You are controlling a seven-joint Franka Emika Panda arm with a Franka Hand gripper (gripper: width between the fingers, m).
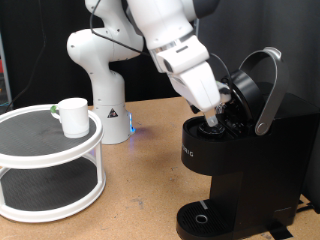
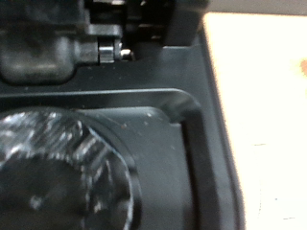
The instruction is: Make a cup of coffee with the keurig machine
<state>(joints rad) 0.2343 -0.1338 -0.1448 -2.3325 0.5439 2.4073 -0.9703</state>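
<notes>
The keurig machine stands black and boxy at the exterior view's right, its lid tipped up and back with the silver-grey handle raised. My gripper reaches down into the opened top, fingertips at the pod chamber. Nothing shows between them. The wrist view is filled by the machine's dark top, with a round, glossy dark recess close by; no fingers show there. The cup, a small white mug, stands on a round white rack at the exterior view's left, far from the gripper.
The two-tier white rack fills the exterior view's lower left. The arm's white base stands behind it on the wooden table. The machine's round drip tray sits low at its front with no cup on it.
</notes>
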